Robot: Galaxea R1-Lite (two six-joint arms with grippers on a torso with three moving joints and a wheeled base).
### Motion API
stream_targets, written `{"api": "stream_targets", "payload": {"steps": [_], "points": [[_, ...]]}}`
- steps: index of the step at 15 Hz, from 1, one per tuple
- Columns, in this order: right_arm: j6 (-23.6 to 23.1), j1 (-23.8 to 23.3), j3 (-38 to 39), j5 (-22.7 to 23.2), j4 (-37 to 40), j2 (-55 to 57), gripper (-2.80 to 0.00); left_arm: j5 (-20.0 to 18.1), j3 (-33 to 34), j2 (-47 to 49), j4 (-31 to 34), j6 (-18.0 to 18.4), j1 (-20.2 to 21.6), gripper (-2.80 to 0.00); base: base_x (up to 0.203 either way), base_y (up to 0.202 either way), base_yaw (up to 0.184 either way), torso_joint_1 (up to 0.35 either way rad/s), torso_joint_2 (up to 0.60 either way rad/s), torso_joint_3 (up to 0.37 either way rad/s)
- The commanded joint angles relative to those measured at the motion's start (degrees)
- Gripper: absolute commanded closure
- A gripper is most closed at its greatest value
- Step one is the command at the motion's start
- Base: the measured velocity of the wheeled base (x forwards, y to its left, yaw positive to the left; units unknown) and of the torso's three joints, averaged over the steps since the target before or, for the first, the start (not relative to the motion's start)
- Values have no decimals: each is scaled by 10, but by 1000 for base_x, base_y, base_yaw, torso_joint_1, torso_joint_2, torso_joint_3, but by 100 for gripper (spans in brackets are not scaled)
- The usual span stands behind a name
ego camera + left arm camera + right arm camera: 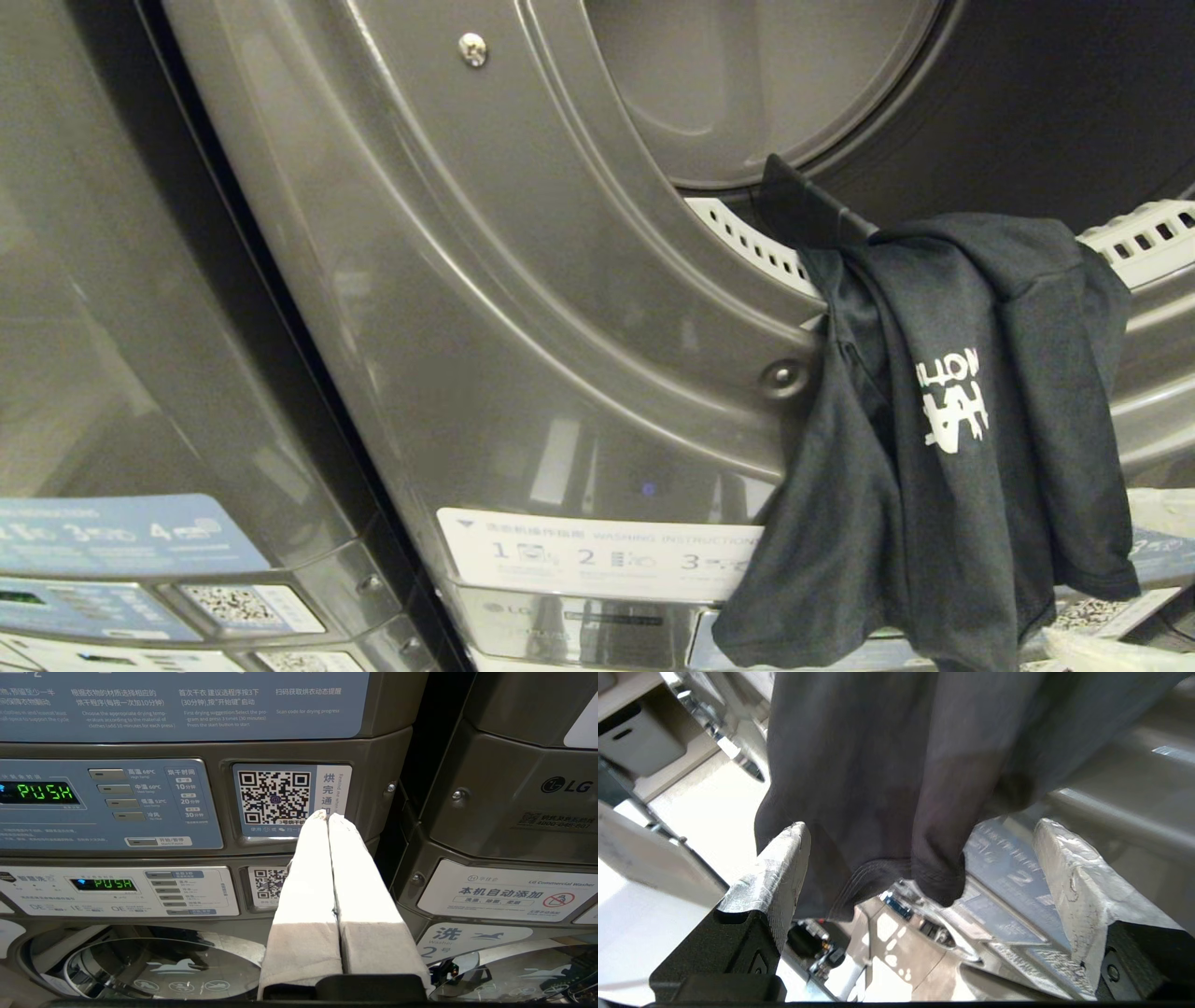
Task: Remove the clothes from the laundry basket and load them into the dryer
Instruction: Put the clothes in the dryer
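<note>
Over the dryer (523,308) door's rim we see a black T-shirt (952,439) draped; our right claw (920,858) gapes wide around its hem, perhaps brushing it, while the left claw (327,817) is pressed closed.

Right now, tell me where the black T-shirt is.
In the head view, the black T-shirt hangs on the right, draped over the lower rim of the dryer opening, trailing down past the instruction label.

pale floor (714,798), grey storage bin (637,742)
</note>
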Motion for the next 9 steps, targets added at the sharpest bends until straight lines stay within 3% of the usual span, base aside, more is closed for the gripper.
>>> {"api": "stream_targets", "payload": {"steps": [1, 9], "points": [[1, 0, 5, 9, 1, 7, -280, 0, 0, -1, 0, 0, 0, 0, 0, 0, 0, 0, 0, 0], [1, 0, 21, 57, -35, 42, -280, 0, 0, -1, 0, 0, 0, 0, 0, 0, 0, 0, 0, 0]]}}
